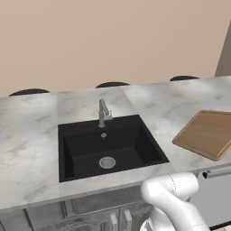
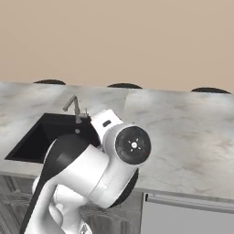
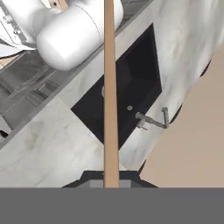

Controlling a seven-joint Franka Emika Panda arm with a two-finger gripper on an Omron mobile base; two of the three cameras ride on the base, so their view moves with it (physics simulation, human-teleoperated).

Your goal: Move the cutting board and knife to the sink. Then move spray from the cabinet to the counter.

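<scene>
Cutting board seen edge-on in hand view, a thin brown strip running from bottom centre to top edge. Pincer clamped on its near end, dark tips on either side of the strip. Behind the strip: black sink centre-right, faucet right of centre, marbled desk lower left.

Left base view: board at right edge of frame, over the desk, well right of sink and faucet. Cannot tell whether resting or lifted.

Right base view: sink at left, faucet behind it.
</scene>
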